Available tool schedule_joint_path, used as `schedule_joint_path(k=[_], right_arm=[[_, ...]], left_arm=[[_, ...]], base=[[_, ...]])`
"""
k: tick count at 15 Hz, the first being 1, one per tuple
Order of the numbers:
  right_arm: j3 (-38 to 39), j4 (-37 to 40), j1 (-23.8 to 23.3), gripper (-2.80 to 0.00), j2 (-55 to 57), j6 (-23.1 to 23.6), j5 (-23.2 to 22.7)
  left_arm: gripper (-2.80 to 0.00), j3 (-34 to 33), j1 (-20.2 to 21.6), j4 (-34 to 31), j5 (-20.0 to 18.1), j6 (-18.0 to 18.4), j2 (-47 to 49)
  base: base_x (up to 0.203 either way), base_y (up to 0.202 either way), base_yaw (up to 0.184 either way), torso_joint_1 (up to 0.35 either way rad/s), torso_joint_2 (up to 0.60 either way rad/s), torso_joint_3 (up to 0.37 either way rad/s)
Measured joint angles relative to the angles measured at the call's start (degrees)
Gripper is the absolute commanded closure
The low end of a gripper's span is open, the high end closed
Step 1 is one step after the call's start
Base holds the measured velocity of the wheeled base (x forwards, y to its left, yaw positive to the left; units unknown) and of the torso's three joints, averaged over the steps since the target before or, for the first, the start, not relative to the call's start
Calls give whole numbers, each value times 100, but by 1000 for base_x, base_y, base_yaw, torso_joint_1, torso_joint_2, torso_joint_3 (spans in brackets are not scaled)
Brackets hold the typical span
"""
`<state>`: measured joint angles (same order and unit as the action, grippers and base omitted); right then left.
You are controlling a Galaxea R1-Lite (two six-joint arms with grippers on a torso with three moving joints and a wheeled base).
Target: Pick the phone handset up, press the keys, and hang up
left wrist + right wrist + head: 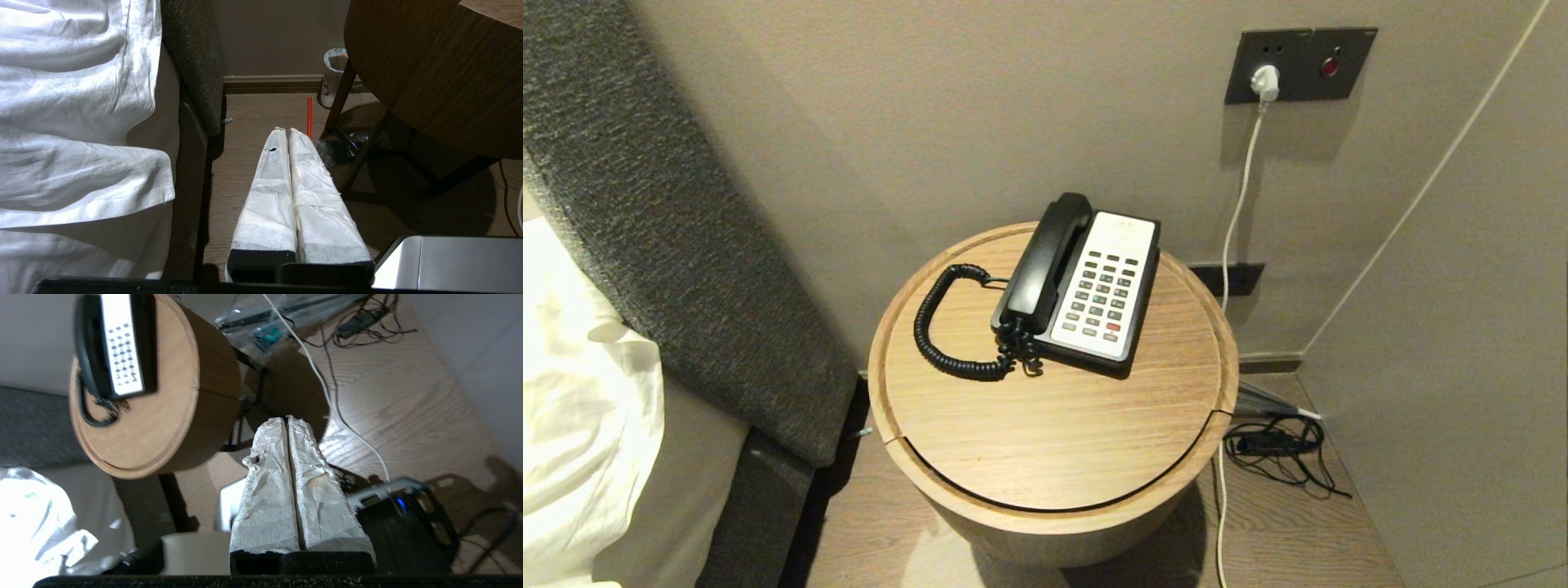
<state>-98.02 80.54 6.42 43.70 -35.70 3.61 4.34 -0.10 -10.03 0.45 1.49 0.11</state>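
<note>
A black desk phone (1086, 286) with a white keypad panel (1104, 286) sits on a round wooden side table (1054, 425). Its black handset (1045, 257) rests in the cradle on the phone's left side, and a coiled black cord (947, 327) loops onto the tabletop. The phone also shows in the right wrist view (116, 345). Neither arm shows in the head view. My left gripper (288, 130) is shut and empty, at about table-top height over the floor beside the bed. My right gripper (286, 419) is shut and empty, high over the floor, apart from the table.
A grey padded headboard (662, 212) and white bedding (580, 408) stand left of the table. A wall rises behind it with a socket plate (1298, 64) and a white cable (1237, 212). Black cables (1278, 449) lie on the floor at the right. A cup (333, 75) stands under the table.
</note>
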Motion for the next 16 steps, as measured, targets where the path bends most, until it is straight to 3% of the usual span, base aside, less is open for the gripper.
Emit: schedule_joint_path(k=[4,10,16], right_arm=[[867,-41,-97,0,-882,195,-204],[2215,126,-646,0,-2194,1168,-774],[3543,-599,-693,0,-3182,1931,-744]], left_arm=[[0,-35,0,3,-4,-5,-11],[0,-40,0,21,-25,-44,-11],[0,-43,0,22,-23,-56,-11]], base=[[0,0,0,0,0,0],[0,0,0,0,0,0],[0,0,0,0,0,0]])
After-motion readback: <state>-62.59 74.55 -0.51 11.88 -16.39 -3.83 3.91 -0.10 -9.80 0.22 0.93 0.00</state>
